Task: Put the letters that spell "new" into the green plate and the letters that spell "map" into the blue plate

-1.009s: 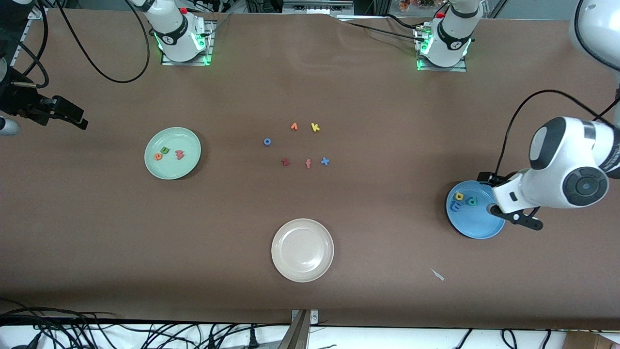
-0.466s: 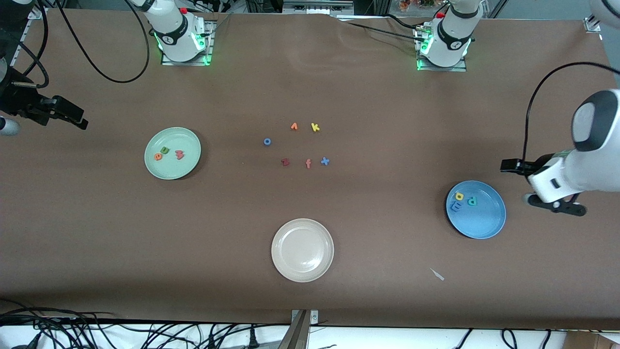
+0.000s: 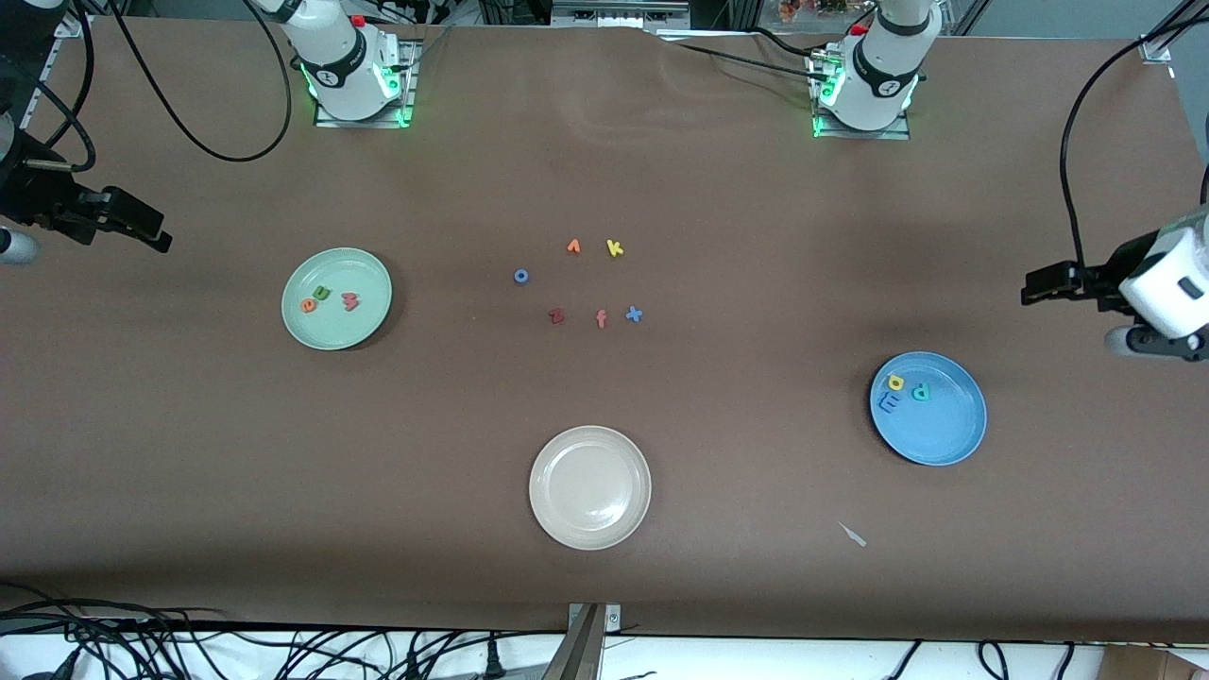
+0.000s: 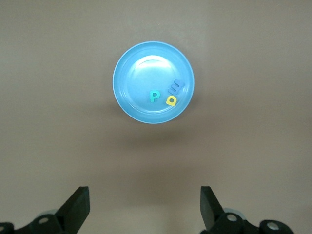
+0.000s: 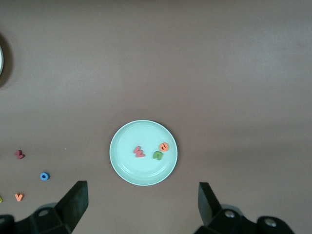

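The green plate (image 3: 336,331) holds the green n (image 3: 322,294), the orange e (image 3: 308,305) and the salmon w (image 3: 350,301). In the blue plate (image 3: 949,436) lie the yellow a (image 3: 895,382), the teal p (image 3: 920,391) and the blue m (image 3: 890,402). My left gripper (image 3: 1148,342) hangs open and empty over bare table at the left arm's end, apart from the blue plate (image 4: 136,68). My right gripper (image 3: 17,247) waits open and empty over the right arm's end, with the green plate (image 5: 131,170) in its wrist view.
An empty beige-white plate (image 3: 590,453) sits near the front edge. Loose letters lie mid-table: blue o (image 3: 520,276), yellow k (image 3: 615,248), dark red z (image 3: 556,316), salmon f (image 3: 601,319), blue x (image 3: 634,314), and a small orange one (image 3: 573,246). A white scrap (image 3: 853,535) lies nearby.
My left arm has drawn back from over the blue plate toward the left arm's end of the table and risen. The right arm and all letters stayed still.
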Motion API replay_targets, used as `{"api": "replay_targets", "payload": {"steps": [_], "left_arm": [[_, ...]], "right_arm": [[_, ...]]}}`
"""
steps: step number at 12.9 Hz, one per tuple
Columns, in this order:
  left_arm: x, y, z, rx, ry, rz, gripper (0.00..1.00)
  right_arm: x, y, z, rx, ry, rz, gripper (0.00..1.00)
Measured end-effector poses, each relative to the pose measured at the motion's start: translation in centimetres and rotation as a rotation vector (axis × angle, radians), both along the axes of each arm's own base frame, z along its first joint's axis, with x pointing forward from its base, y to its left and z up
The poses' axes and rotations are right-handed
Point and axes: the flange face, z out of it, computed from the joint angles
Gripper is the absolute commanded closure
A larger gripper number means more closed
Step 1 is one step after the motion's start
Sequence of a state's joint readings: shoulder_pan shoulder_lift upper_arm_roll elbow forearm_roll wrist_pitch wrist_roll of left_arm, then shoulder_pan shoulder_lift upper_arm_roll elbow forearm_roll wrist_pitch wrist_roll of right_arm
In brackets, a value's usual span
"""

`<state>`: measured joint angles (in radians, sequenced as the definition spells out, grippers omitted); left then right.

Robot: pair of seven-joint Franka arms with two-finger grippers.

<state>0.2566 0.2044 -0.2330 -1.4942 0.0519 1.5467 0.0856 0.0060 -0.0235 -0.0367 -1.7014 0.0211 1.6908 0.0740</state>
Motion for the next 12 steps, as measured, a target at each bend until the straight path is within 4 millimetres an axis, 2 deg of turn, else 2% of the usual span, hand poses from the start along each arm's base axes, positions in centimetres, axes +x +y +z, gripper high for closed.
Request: {"api": "replay_targets", "payload": {"steps": [3, 6, 12], "left_arm": [[-2.1, -2.6, 4.4, 0.018, -0.046, -0.025, 0.00], [-3.4, -3.8, 7.1, 0.029, -0.091, -0.032, 0.00], [-3.7, -4.0, 7.1, 0.031, -0.088, -0.030, 0.00]], "right_arm": [[0.0, 0.0, 0.0, 0.000, 0.000, 0.000, 0.00], [0.0, 0.0, 0.0, 0.000, 0.000, 0.000, 0.00], [0.0, 0.0, 0.0, 0.000, 0.000, 0.000, 0.00]]}}
